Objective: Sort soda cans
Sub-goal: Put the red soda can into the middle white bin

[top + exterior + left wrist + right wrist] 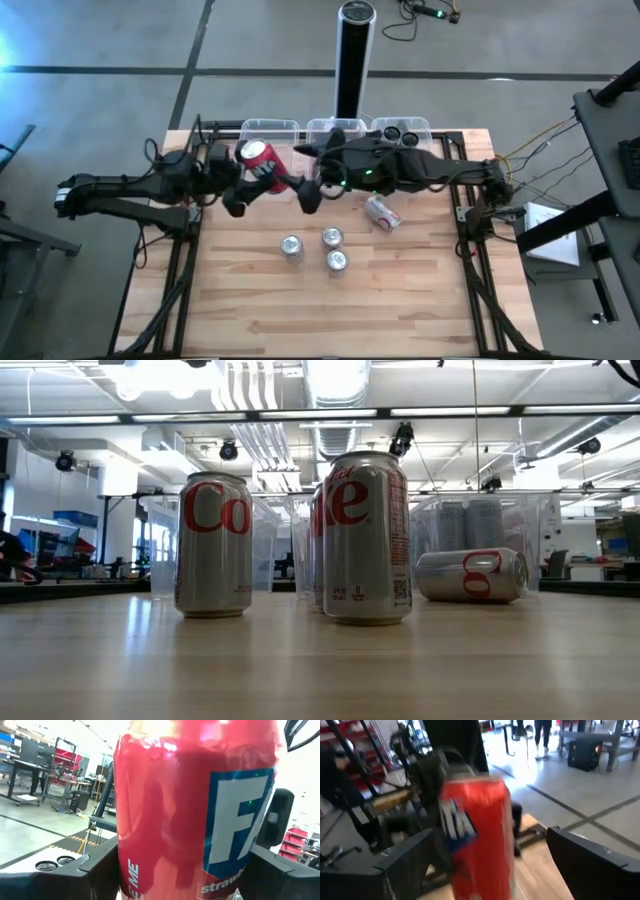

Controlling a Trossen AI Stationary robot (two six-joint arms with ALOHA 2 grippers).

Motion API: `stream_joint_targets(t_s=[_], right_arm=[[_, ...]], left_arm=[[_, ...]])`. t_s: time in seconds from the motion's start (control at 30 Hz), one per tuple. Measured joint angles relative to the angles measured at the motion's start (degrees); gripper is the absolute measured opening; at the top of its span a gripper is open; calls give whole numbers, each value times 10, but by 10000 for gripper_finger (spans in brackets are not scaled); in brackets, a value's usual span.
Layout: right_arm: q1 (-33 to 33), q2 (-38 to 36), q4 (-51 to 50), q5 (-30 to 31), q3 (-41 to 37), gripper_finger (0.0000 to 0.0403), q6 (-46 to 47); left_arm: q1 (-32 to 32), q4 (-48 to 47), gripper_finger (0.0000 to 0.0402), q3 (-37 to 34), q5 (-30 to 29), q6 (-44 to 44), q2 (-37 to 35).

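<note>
A red soda can (262,162) hangs above the table's far middle, between my two grippers. My left gripper (250,174) comes from the left and is shut on it; the can (190,810) fills its wrist view. My right gripper (303,172) faces the can (477,835) from the right. It is open, with a finger on either side of the can and a gap to each. Three silver cans (291,246) (332,237) (338,260) stand on their bases on the table. A fourth (382,211) lies on its side. My left gripper pinches the red can's curved wall (124,865) between its two fingers (92,872), one on each side. The fingers come about level from the table's left. The can is roughly upright, top up, and lifted clear of the table.
Three clear bins (270,128) (334,127) (415,124) line the far edge; the right one holds dark cans (393,131). A tall black post (354,55) stands behind them. In the low view the standing cans (213,545) (365,540) and the lying one (472,575) show.
</note>
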Motion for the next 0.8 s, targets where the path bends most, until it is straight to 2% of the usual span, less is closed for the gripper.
stream_joint_targets(t_s=[0.13, 0.47, 0.8], right_arm=[[2, 24, 8, -47, 0, 380, 28], [4, 55, 20, -63, 0, 374, 54], [3, 55, 20, -65, 0, 304, 59]], left_arm=[[-1, 2, 289, 0, 0, 2, -4], [-14, 13, 288, 0, 19, -8, 25], [-13, 35, 288, 0, 26, -14, 29]])
